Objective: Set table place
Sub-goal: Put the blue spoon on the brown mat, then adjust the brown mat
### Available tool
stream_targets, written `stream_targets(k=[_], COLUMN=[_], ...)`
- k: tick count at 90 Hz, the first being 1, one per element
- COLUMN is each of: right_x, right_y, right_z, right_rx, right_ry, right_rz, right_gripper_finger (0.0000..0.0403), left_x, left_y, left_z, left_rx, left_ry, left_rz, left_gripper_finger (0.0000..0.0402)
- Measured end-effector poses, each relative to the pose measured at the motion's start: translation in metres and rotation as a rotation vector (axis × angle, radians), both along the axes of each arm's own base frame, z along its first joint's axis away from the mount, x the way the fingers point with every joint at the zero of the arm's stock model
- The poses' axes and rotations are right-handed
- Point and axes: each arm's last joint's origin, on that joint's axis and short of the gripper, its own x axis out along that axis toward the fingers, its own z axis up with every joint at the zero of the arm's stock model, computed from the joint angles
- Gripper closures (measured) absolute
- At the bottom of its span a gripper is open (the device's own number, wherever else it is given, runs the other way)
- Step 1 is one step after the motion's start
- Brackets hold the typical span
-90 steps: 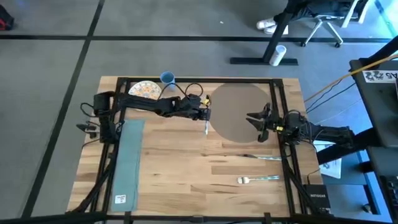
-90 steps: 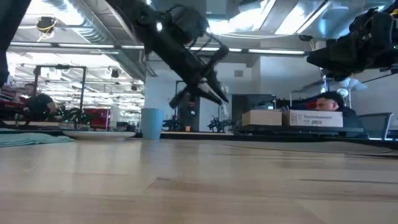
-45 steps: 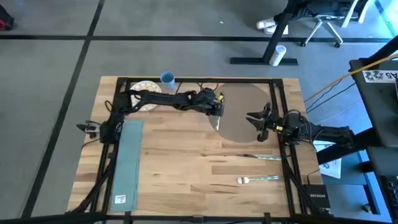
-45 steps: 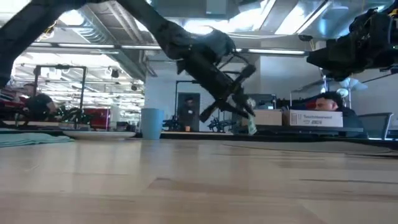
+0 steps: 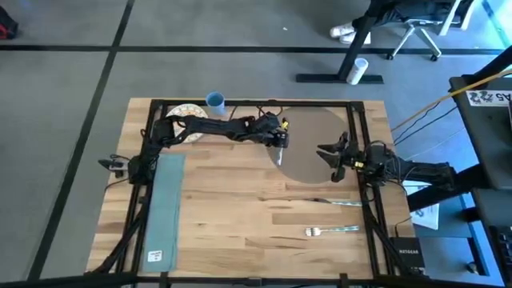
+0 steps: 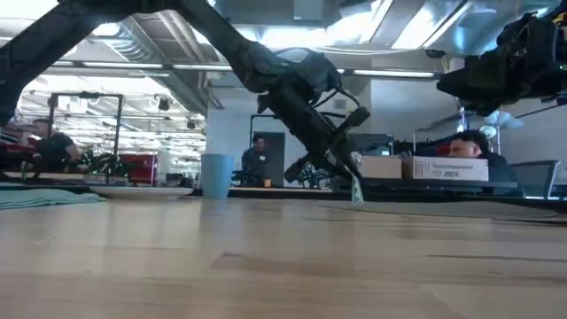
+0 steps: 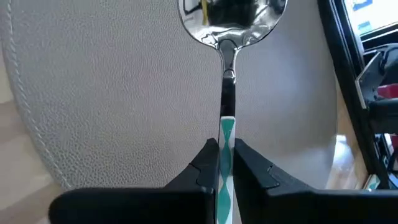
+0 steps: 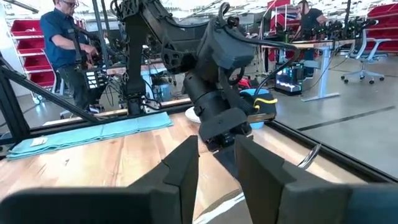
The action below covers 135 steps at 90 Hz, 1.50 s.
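Holding a spoon [image 7: 227,37] by its teal handle, left gripper [image 7: 225,163] fingers pinched tight, bowl pointing up over the placemat's [image 5: 316,144] left edge. Right gripper [image 5: 328,154] waits, fingers parted, empty, at the mat's right.

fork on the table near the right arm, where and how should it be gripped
Grip the fork at mid-handle, coming straight down from above with the fingers across its width. It lies flat on the table, long and thin, tines toward the left arm's side, clear of the knife, so a top-down pinch probably suits best.
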Motion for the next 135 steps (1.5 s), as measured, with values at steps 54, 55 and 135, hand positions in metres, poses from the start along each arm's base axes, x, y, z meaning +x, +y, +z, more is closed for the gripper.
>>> stream_targets(k=[54,55,135], right_x=[0.0,0.0,0.0], right_y=[0.0,0.0,0.0], right_z=[0.0,0.0,0.0], right_rx=[0.0,0.0,0.0], right_ry=[0.001,0.002,0.001], right_rz=[0.0,0.0,-0.002], right_gripper_finger=[0.031,0.031,0.031], left_x=[0.002,0.002,-0.013], left_y=[-0.007,-0.007,-0.009], left_z=[0.0,0.0,-0.026], left_rx=[0.049,0.052,0.323], left_ry=[0.018,0.018,0.34], left_rz=[-0.059,-0.064,-0.234], left_gripper_finger=[0.0319,0.0318,0.0401])
